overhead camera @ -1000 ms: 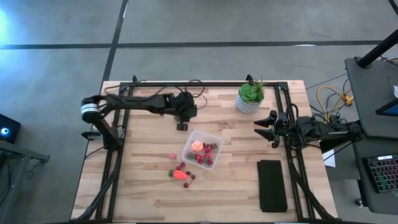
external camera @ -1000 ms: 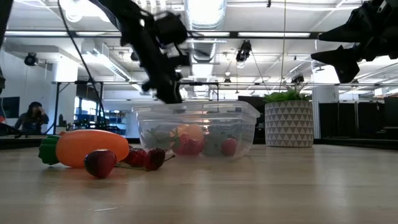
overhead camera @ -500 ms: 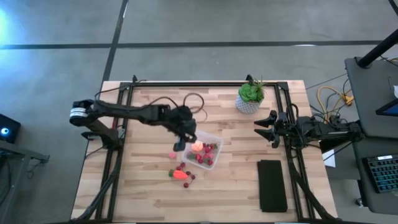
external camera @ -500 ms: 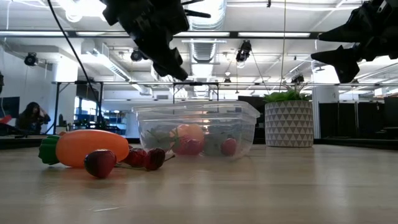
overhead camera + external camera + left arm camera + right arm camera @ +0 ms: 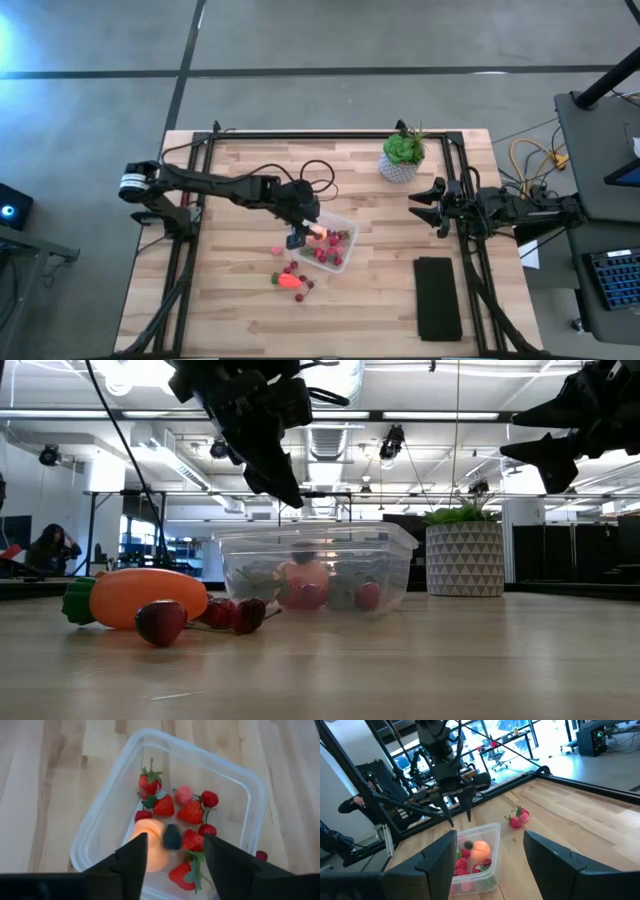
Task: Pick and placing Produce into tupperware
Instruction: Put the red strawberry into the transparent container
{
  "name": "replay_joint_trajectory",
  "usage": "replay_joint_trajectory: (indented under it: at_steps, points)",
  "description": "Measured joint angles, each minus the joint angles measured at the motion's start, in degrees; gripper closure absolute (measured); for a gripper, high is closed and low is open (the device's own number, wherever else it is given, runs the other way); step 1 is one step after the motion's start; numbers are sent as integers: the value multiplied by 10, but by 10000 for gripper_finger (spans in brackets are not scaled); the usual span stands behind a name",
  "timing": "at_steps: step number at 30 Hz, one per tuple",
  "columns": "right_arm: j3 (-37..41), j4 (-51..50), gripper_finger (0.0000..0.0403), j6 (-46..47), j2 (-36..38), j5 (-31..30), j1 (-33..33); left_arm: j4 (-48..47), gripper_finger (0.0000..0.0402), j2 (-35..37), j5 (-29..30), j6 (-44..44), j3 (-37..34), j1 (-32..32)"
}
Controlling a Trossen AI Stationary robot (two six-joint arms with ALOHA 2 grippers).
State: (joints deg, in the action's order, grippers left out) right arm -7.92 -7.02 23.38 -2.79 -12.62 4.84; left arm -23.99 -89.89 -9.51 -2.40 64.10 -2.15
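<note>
Judging by their look, the tiny red toy strawberries (image 5: 191,813) are light, hard and slippery, so you should pinch one across its body, not its leaves. Your left gripper (image 5: 173,851) hangs with fingers parted directly over the clear square plastic tupperware (image 5: 95,832); a small dark berry (image 5: 172,836) shows between them, released. Both the high and low views show you the orange toy carrot (image 5: 140,596) lying outside, beside the box. Your right gripper (image 5: 418,207) waits well apart, fingers spread, holding nothing.

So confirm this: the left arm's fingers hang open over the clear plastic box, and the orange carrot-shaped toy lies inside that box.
Not quite. The orange carrot-shaped toy lies on the table outside the clear plastic box, as the low view shows. The left arm's fingers do hang open over the box.
</note>
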Motion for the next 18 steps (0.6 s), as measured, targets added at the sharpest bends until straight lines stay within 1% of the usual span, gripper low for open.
replay_joint_trajectory:
  at_steps: [4,7,9,11,13,15,18]
  points:
    - [0,0,181,0,0,0,0,-9,179,0,16,-17,0,0]
    - [0,0,181,0,0,0,0,-57,158,4,79,-17,2,-1]
    - [0,0,181,0,0,0,0,-96,153,8,123,-12,6,-8]
    - [0,0,181,0,0,0,0,-136,151,12,144,24,6,-17]
    - [0,0,181,0,0,0,0,-166,151,16,156,85,2,-26]
    - [0,0,181,0,0,0,0,-175,151,17,163,143,-3,-38]
    - [0,0,181,0,0,0,0,-175,151,17,166,198,-14,-61]
